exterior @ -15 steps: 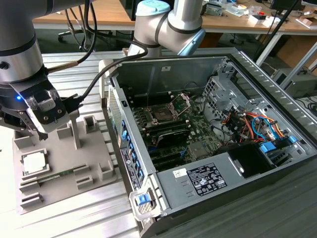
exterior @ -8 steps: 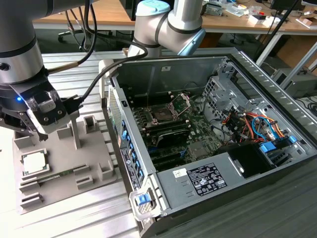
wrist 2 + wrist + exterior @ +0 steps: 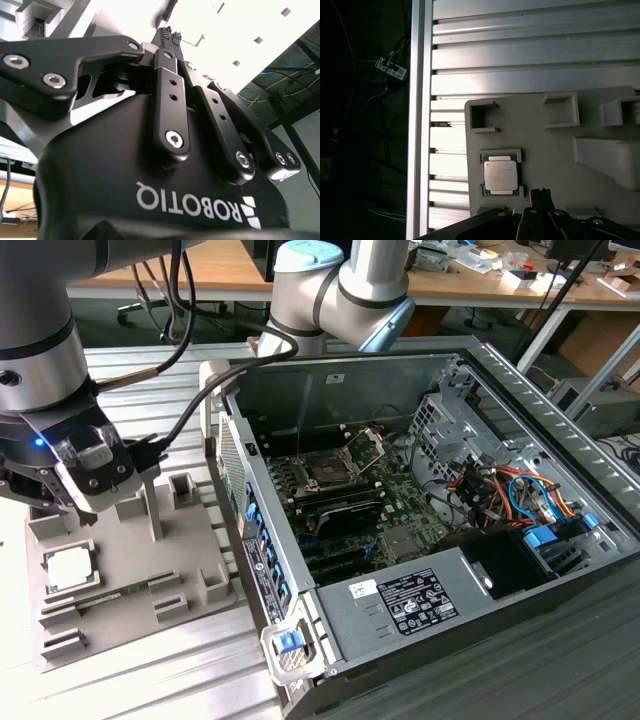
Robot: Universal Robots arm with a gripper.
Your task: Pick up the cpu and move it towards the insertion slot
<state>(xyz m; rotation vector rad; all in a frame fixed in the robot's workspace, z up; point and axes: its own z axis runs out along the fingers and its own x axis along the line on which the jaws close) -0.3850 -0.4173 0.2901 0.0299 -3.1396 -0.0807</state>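
Hovering over the cpu [image 3: 501,175] seated in the fixture [image 3: 545,145], the pincer [image 3: 541,196] was closed up empty, so I reckon a clean grab needed jaws opened and squared to its edges.

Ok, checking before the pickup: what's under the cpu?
The cpu lies in a square pocket of the grey fixture plate, on the slatted metal table. The pocket floor beneath is covered.

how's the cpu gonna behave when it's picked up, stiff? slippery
The cpu looks like a thin flat square with a metal face, so it is probably rigid and light. That smooth silvery face may be slippery. It lies flat in a pocket of the grey fixture plate, so a nudge likely won't slide it.
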